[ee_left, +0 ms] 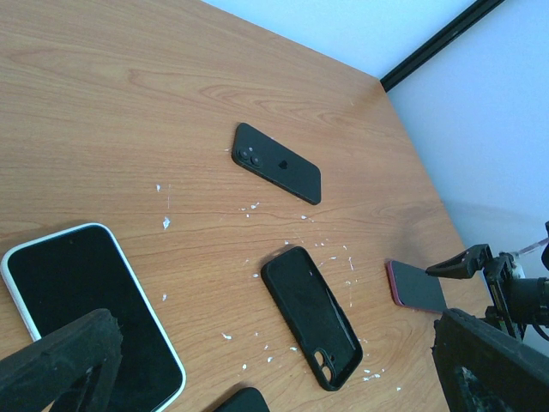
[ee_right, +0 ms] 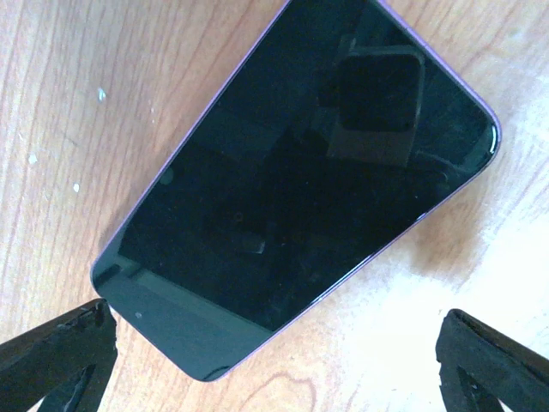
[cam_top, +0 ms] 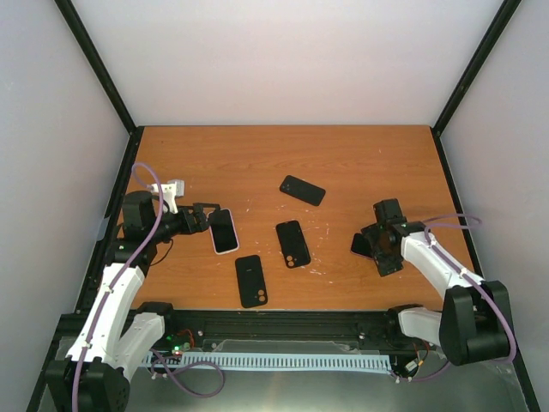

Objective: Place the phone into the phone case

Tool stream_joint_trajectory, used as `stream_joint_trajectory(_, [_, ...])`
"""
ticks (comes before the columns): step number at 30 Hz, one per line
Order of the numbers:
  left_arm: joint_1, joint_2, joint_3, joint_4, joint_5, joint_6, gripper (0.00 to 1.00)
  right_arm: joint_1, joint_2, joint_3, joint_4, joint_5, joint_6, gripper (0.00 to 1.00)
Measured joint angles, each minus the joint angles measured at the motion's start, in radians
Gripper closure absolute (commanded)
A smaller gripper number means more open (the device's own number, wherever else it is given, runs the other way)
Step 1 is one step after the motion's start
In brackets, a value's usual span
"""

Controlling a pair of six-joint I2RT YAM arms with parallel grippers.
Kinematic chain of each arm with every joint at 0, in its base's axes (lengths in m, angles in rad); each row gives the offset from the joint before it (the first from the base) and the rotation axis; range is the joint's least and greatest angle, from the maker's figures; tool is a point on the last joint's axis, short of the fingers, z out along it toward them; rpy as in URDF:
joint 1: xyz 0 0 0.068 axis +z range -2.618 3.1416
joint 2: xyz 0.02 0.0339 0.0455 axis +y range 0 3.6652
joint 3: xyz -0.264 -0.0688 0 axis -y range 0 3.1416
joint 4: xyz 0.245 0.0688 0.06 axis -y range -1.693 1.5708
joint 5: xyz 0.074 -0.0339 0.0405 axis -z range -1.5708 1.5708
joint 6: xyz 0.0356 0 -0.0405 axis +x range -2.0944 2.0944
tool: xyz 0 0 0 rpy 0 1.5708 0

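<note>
Top view: right gripper (cam_top: 382, 251) hangs over the purple-edged phone (cam_top: 360, 245) toward the right side, left gripper (cam_top: 206, 220) at a white-rimmed phone (cam_top: 225, 231); the empty black case (cam_top: 292, 244) lies between them with open room around. Left wrist: jaws spread wide, holding nothing. Right wrist: fingers (ee_right: 60, 352) parted, straddling the phone's end, likely set to pinch it.

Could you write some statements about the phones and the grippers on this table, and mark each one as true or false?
1. The left gripper and the right gripper are both open and empty. True.
2. The white-rimmed phone lies screen up. True.
3. The purple-rimmed phone sits inside a black case. False: it lies bare on the table.
4. The right gripper hangs over the white-rimmed phone. False: it is over the purple-rimmed phone.
</note>
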Motion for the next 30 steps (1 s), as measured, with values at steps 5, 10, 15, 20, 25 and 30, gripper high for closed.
stream_joint_trajectory(5, [0.000, 0.000, 0.000, 0.000, 0.000, 0.000, 0.01, -0.034, -0.016, -0.037, 0.040, 0.018, 0.043, 0.00])
stream_joint_trajectory(10, [0.000, 0.000, 0.000, 0.000, 0.000, 0.000, 0.01, -0.067, -0.008, -0.072, 0.100, 0.018, 0.054, 0.00])
stream_joint_trajectory(15, [0.000, 0.013, 0.000, 0.002, 0.001, 0.000, 0.01, -0.091, 0.032, -0.068, 0.146, 0.020, 0.058, 0.00])
stream_joint_trajectory(20, [0.000, 0.013, 0.000, 0.004, 0.001, 0.000, 0.01, -0.114, 0.112, -0.016, 0.167, 0.027, 0.038, 0.02])
stream_joint_trajectory(25, [0.000, 0.013, 0.000, 0.006, 0.000, 0.000, 0.01, -0.117, 0.240, 0.086, 0.181, 0.038, -0.019, 0.04])
stream_joint_trajectory(30, [0.000, 0.013, 0.000, 0.006, -0.001, 0.000, 0.01, -0.117, 0.381, 0.213, 0.181, 0.042, -0.130, 0.07])
